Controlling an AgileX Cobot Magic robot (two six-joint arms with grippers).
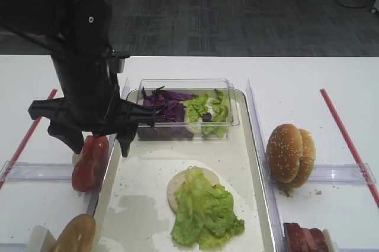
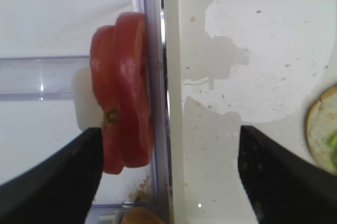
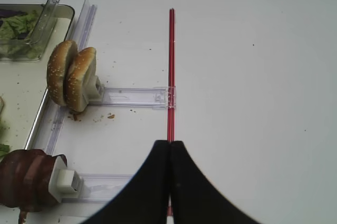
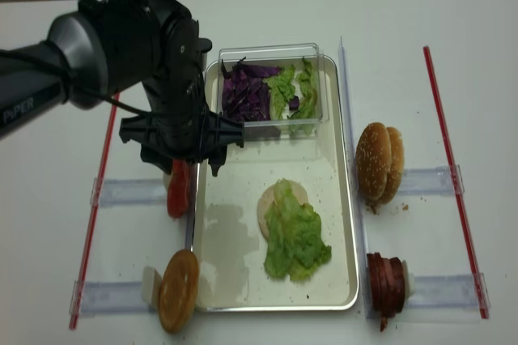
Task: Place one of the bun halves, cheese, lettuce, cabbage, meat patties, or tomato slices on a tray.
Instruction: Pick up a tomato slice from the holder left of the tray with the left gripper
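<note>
**Colleague:** What worried you at that moment?

**Me:** My left gripper [image 2: 167,166] hung with its jaws part open and nothing between them, just above the tomato slices [image 2: 124,90]. The slices stood on edge in their clear holder [image 2: 42,79], pressed against the silvery rim of the tray [image 2: 171,98]. One finger was outside the tray, the other was over its pale floor. I judged that, if I went straight down, the inner finger could hit the rim, or I could catch two slices together, because they stood tight against each other.

**Colleague:** And the room for moving?

**Me:** The tray floor near the rim was bare. The lettuce [image 1: 204,207] lay on a bun half [image 1: 175,188] nearer the middle, well apart from the tomato. The clear box [image 1: 186,109] with cabbage [image 1: 163,105] was close to the right of the arm, so I had to lift carefully. My right gripper [image 3: 169,182] was closed on nothing, over bare table well away from the tray.
</note>
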